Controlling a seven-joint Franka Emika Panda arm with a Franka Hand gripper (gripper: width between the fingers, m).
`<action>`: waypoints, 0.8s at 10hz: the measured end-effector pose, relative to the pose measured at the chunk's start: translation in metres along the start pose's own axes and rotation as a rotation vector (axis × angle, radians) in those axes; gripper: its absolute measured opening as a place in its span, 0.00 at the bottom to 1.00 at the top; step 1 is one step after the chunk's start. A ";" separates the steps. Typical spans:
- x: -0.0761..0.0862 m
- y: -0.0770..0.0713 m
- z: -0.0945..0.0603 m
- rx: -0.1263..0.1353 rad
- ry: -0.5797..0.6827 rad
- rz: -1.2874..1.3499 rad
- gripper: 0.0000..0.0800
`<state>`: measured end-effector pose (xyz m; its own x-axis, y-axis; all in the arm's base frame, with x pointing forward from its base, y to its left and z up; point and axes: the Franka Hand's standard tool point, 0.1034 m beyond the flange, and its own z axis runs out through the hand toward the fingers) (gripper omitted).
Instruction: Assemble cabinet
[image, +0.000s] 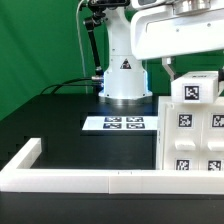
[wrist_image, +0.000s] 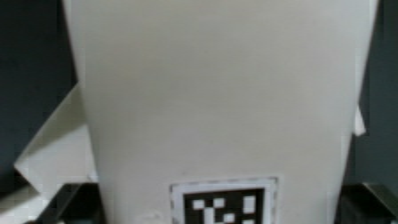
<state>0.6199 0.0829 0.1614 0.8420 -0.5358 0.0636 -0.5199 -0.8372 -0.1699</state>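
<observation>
Exterior view's right side shows the gripper (image: 176, 70) at the tagged white cabinet (image: 195, 125) top; I cannot tell its finger spread.

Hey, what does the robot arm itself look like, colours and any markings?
The arm is glossy white, built of thick rounded segments. Its round base bears a small black triangular mark, and a black cable hangs beside it.
</observation>
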 end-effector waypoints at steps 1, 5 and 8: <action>0.001 0.001 0.001 0.003 0.008 0.063 0.70; 0.001 0.002 0.001 0.011 0.015 0.390 0.70; 0.003 0.002 0.001 0.027 0.007 0.563 0.70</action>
<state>0.6214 0.0799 0.1605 0.4347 -0.8998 -0.0377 -0.8846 -0.4188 -0.2049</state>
